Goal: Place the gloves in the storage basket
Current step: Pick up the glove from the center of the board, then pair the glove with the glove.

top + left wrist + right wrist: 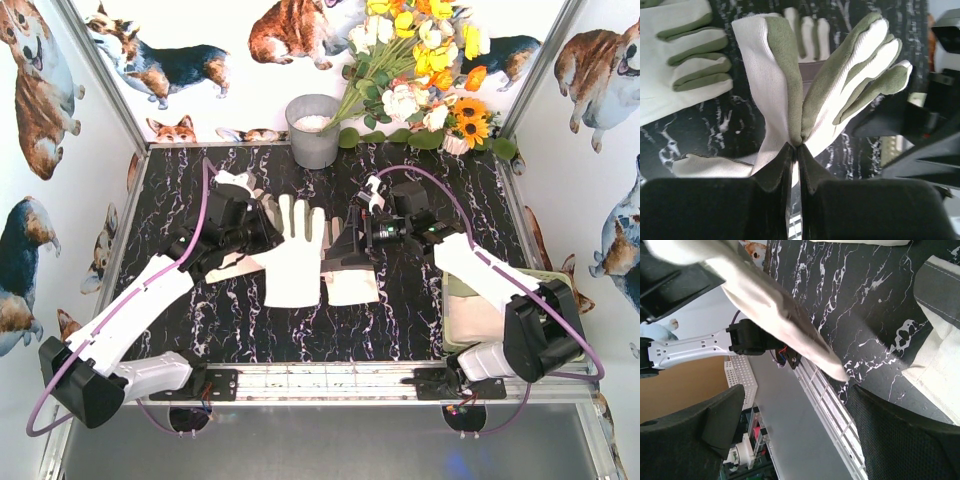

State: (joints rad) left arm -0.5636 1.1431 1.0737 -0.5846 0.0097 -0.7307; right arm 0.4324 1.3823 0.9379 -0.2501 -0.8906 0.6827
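Observation:
My left gripper (250, 240) is shut on a cream-white glove (295, 255). In the left wrist view the jaws (796, 147) pinch its fabric, and its grey-olive fingers (860, 65) fan upward off the table. My right gripper (352, 248) is open and empty just right of that glove, over another glove (352, 285) lying flat. In the right wrist view the gripper (795, 410) is wide open, with the held glove (765, 305) hanging across the frame. A third glove (238, 183) lies under the left gripper. The pale yellow-green basket (449, 322) sits at the near right, partly under the right arm.
A grey metal bucket (313, 130) stands at the back centre. A bunch of flowers (420, 60) lies at the back right. Corgi-print walls close in the black marble table (200, 330). The metal rail (330, 378) runs along its near edge.

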